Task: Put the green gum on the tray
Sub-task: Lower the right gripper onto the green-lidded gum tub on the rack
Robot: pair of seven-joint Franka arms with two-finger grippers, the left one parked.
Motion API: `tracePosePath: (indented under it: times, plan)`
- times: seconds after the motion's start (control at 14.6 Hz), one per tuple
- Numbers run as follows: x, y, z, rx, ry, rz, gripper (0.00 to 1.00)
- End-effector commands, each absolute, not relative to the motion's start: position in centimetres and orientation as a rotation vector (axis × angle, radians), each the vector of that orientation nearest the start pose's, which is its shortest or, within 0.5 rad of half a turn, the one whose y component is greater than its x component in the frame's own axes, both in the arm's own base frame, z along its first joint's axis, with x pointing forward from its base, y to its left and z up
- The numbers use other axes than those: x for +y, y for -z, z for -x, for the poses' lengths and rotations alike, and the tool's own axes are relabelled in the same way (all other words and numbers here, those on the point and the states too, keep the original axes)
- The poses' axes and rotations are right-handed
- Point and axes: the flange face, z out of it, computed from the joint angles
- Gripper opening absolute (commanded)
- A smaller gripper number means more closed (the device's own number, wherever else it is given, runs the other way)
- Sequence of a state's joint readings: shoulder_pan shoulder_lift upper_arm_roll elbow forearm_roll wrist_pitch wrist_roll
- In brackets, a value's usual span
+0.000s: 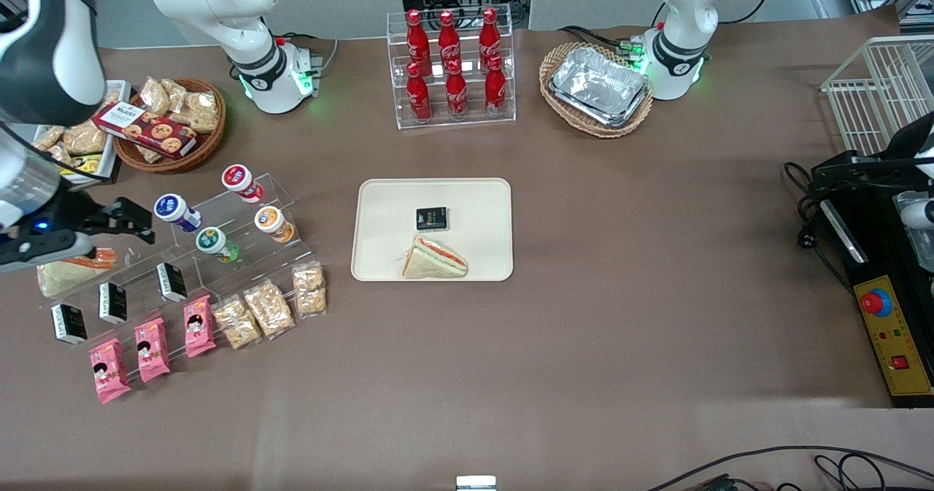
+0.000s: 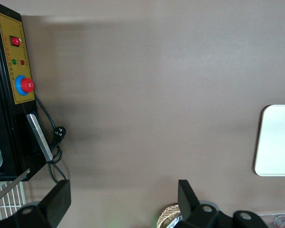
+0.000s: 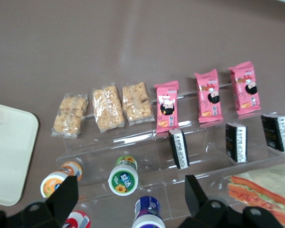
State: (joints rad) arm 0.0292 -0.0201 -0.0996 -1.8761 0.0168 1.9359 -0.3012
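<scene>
The green gum (image 1: 211,241) is a small green bottle with a white lid and green label. It lies on a clear acrylic stepped rack (image 1: 241,272) and also shows in the right wrist view (image 3: 123,178). My right gripper (image 1: 135,221) hovers over the rack, open and empty, toward the working arm's end from the gum. In the right wrist view the gripper (image 3: 128,199) has its two fingers wide apart, with the gum just ahead of the gap. The cream tray (image 1: 379,257) lies mid-table with a sandwich (image 1: 434,259) and a black packet (image 1: 431,218) on it. The tray also shows in both wrist views (image 3: 9,156) (image 2: 275,142).
On the rack beside the gum lie a blue-lidded bottle (image 1: 175,210), an orange-lidded one (image 1: 271,221) and a red-lidded one (image 1: 239,179). Black packs (image 3: 179,148), pink snack packs (image 1: 153,349) and cereal bars (image 1: 268,307) fill its lower steps. A cola rack (image 1: 452,68) and a foil-tray basket (image 1: 597,88) stand farther from the camera.
</scene>
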Motion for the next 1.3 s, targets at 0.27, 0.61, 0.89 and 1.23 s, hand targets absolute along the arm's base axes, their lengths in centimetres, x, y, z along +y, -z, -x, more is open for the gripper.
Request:
tracePosePath:
  times: [0.27, 0.61, 0.89, 1.23]
  plan:
    - [-3.9, -44.4, -52.6, -0.371, 0.145, 3.121, 1.00]
    - [-3.9, -39.3, -50.7, -0.389, 0.146, 3.136, 1.00]
    - [-3.8, -36.6, -49.6, -0.388, 0.160, 3.138, 1.00]
    - [-3.7, -34.9, -49.7, -0.481, 0.155, 3.172, 1.00]
